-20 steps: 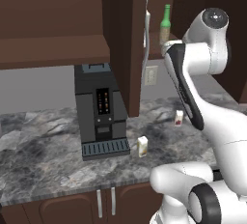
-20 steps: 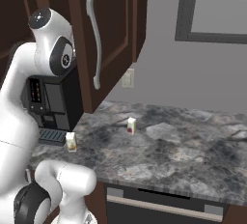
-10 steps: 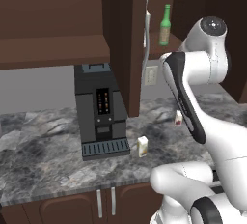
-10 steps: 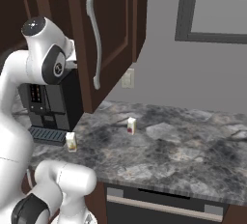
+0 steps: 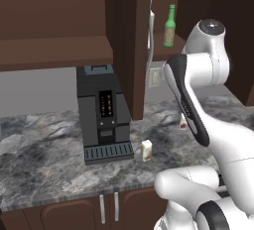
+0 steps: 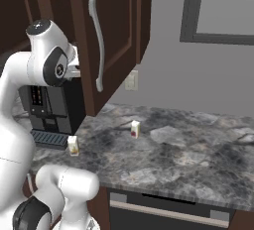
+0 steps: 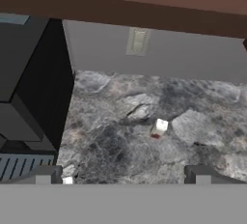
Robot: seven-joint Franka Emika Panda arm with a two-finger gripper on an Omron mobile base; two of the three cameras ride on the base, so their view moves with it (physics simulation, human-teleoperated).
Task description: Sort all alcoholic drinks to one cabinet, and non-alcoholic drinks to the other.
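Arm raised, elbow low, forearm angled up and forward. Gripper (image 7: 123,172) points downward over the counter; fingers (image 7: 46,174) spread wide apart, nothing between them.

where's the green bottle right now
The green bottle stands upright on the shelf inside the open narrow cabinet, upper middle of the left base view, just right of its door handle.
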